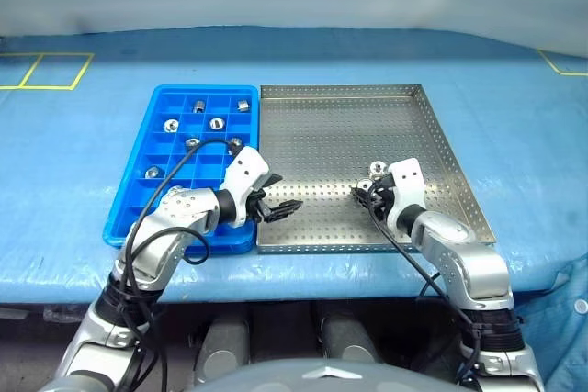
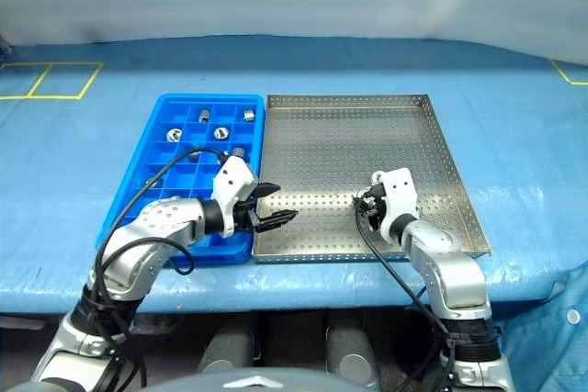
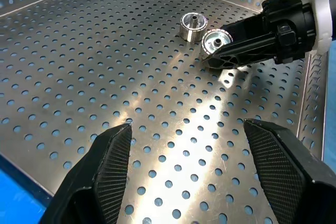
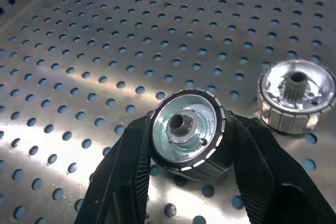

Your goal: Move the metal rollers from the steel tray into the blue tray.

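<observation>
The steel tray (image 1: 340,135) lies right of the blue tray (image 1: 138,199), edge to edge. Several metal rollers (image 1: 217,123) sit in the blue tray's compartments. My right gripper (image 4: 186,145) is low over the steel tray's front middle area, shut on one roller (image 4: 186,132) with a finger on each side. A second roller (image 4: 296,100) stands on the perforated floor just beside it, free. My left gripper (image 1: 276,208) hovers open and empty over the steel tray's front left corner, by the blue tray's edge, pointing toward the right gripper (image 3: 215,51).
Both trays rest on a blue cloth-covered table (image 1: 73,153) with yellow tape marks (image 1: 55,71) at the far left. The steel tray's raised rim (image 1: 455,167) runs well to the right of my right gripper.
</observation>
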Motion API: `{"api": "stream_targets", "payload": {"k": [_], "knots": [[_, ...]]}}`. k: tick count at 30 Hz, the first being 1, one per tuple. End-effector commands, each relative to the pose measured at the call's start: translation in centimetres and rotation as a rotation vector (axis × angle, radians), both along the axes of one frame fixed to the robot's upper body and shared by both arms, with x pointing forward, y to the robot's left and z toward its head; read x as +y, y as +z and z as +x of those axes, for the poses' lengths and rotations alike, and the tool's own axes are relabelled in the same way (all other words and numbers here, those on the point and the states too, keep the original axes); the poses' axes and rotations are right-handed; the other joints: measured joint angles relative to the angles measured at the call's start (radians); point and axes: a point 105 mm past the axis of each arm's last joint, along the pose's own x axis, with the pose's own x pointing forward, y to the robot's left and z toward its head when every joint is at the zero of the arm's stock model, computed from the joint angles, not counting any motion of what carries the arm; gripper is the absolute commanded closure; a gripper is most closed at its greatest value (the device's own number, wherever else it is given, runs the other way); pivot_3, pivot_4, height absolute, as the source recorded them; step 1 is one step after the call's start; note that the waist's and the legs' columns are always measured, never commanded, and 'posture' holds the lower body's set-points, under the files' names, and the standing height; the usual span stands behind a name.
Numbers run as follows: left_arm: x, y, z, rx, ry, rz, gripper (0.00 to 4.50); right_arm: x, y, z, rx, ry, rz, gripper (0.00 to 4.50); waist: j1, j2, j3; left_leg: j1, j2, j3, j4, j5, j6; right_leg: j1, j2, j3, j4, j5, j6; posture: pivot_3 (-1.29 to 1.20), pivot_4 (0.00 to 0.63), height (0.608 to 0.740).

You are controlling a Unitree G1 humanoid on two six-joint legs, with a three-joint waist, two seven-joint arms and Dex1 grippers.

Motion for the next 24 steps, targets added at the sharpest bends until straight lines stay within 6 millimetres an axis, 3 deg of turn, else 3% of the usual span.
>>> {"api": "stream_targets", "payload": {"k": [1,14,20,24], "knots": [[0.8,1.9,-0.2,-0.064,0.031,-0.029,0.78,1.8,3.2,0.6,-0.124,0.073,0.001,2.63,0.004,0.0,0.0,0.0,0.0,0.0,0.0,0.0,0.0,0.0,0.0,0.0,0.0,0.0,0.0,0.1,0.15,0.74],[7.5,4.4,-1.4,-0.162,0.404,-0.048,0.78,12.7,5.6,3.9,-0.224,0.438,0.04,2.63,0.034,0.0,0.0,0.0,0.001,-0.001,-0.002,0.0,0.0,0.0,0.001,-0.001,0.0,0.0,-0.001,0.27,0.15,0.74],[8.7,4.2,-3.2,-0.162,0.502,-0.047,0.78,17.1,6.4,4.6,-0.237,0.582,0.069,2.63,0.076,0.0,0.0,0.001,0.001,-0.003,-0.003,0.0,0.0,0.0,0.001,-0.004,0.0,-0.002,-0.003,0.36,0.15,0.74],[8.7,4.0,-3.8,-0.153,0.531,-0.055,0.78,18.8,6.3,4.8,-0.234,0.636,0.075,2.63,0.104,0.0,0.0,0.001,0.001,-0.006,-0.005,0.0,-0.001,0.0,0.001,-0.007,0.001,-0.003,-0.006,0.4,0.15,0.74]]}}
